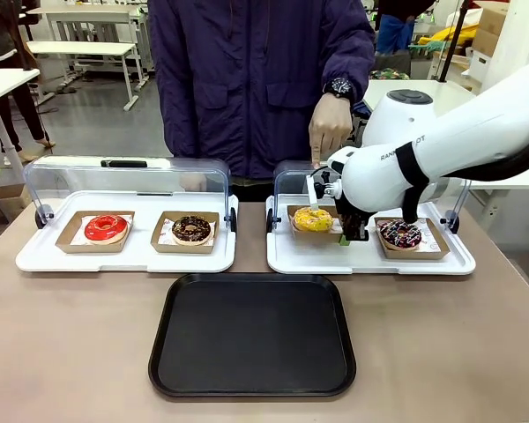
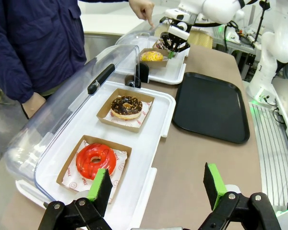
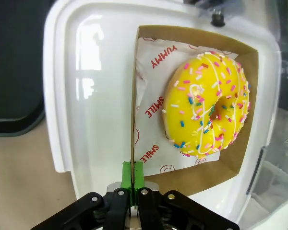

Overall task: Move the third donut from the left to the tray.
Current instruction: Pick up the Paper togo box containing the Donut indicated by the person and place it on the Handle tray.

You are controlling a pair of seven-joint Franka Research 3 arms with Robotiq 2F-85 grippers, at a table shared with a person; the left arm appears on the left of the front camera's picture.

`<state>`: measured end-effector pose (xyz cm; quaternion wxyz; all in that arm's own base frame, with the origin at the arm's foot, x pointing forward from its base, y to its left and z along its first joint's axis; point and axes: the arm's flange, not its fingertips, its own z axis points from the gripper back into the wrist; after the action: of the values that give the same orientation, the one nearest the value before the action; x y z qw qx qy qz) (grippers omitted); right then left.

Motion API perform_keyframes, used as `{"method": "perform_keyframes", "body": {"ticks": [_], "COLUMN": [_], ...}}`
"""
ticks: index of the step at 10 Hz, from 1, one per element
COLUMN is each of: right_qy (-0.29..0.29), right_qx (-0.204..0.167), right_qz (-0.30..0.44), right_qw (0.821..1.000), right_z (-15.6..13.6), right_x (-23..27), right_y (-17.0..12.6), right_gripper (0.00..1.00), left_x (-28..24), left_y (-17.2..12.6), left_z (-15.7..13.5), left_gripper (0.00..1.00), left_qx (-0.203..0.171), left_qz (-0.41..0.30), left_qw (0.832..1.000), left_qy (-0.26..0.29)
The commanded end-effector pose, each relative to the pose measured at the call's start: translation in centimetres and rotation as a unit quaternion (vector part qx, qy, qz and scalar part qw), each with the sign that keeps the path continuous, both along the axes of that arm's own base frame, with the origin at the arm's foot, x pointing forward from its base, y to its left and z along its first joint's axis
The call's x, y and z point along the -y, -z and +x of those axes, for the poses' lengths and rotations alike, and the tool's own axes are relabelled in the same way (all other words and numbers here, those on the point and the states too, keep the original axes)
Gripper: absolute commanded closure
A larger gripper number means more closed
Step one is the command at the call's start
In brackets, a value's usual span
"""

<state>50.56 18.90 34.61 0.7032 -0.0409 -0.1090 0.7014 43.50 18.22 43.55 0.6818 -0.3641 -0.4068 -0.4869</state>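
The yellow donut [image 3: 206,105] sits in its brown cardboard holder [image 3: 197,179] at the left end of the right-hand white tray [image 1: 282,261], which lies along the counter's [image 1: 70,352] far edge, toward its right side. The donut looks light and soft, with sticky icing and sprinkles that any touch would mar, so the holder is the place to take it. That card is thin and will likely flex, and the donut lies loose on paper, so a tilt could slide it. The right fingers [image 3: 126,175] are pinched tight on the holder's wall on the side of the black tray [image 1: 251,339], which lies at the middle of the counter's near edge. A person's hand [image 1: 329,132] points down at the raised clear lid [image 1: 286,181]. The left fingers [image 2: 102,188] stand wide, holding nothing, above the counter's left end.
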Motion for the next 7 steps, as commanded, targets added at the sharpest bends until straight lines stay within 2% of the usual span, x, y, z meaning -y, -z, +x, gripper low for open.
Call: {"method": "perform_keyframes", "body": {"ticks": [1, 4, 7], "right_qy": [0.006, 0.013, 0.019], "right_qx": [0.032, 0.049, 0.047], "right_qz": [-0.012, -0.019, -0.011], "right_qw": [0.999, 0.999, 0.999], "right_z": [-2.6, -6.1, -10.2], "right_x": [-0.2, -0.9, -2.5], "right_y": [-0.9, -2.7, -4.0], "right_gripper": [0.98, 0.98, 0.98], "left_x": [0.1, 0.1, 0.1], "left_y": [-0.2, -0.2, -0.2], "left_z": [-0.1, -0.1, -0.1], "left_gripper": [0.00, 0.00, 0.00], "left_qx": [0.004, 0.004, 0.004], "left_qz": [0.000, 0.000, 0.000], "left_qw": [1.000, 1.000, 1.000], "left_qy": [0.002, 0.002, 0.002]}}
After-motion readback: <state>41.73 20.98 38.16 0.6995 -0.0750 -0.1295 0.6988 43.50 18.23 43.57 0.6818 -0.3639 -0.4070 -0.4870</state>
